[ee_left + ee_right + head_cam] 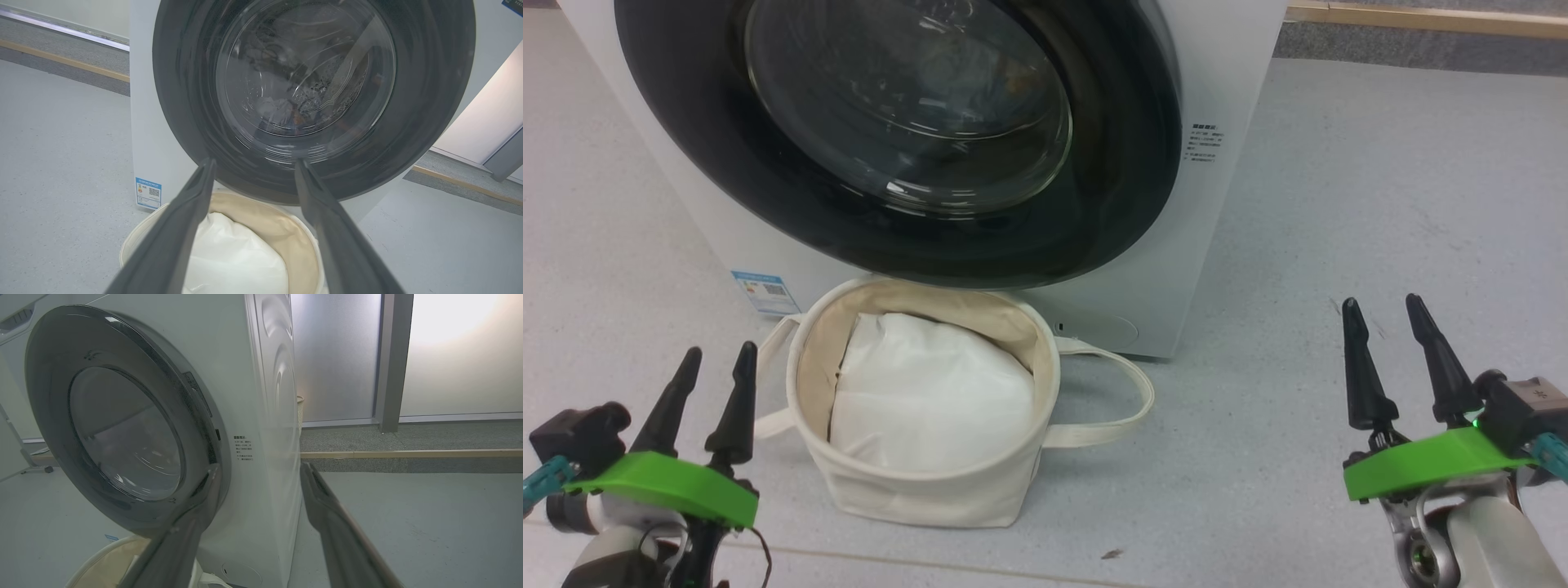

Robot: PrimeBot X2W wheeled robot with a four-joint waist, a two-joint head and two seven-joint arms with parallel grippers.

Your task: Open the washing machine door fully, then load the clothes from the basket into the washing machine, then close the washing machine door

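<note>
Just right of the left gripper point(719, 349), whose fingers are spread wide and empty, the basket point(931, 494) is seen on the floor point(1380, 204), a white cloth bundle point(931, 392) inside it. Beyond it, the washing machine door point(1127, 163) is shut against the washing machine point(1233, 73). Well right of the basket, the right gripper point(1382, 300) is held wide, nothing gripped.

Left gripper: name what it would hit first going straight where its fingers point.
Probably the large round washing machine door, at its glossy black lower rim, seen between the fingers of the open left gripper. The cream-white canvas basket lies below that line; depth is unclear.
</note>
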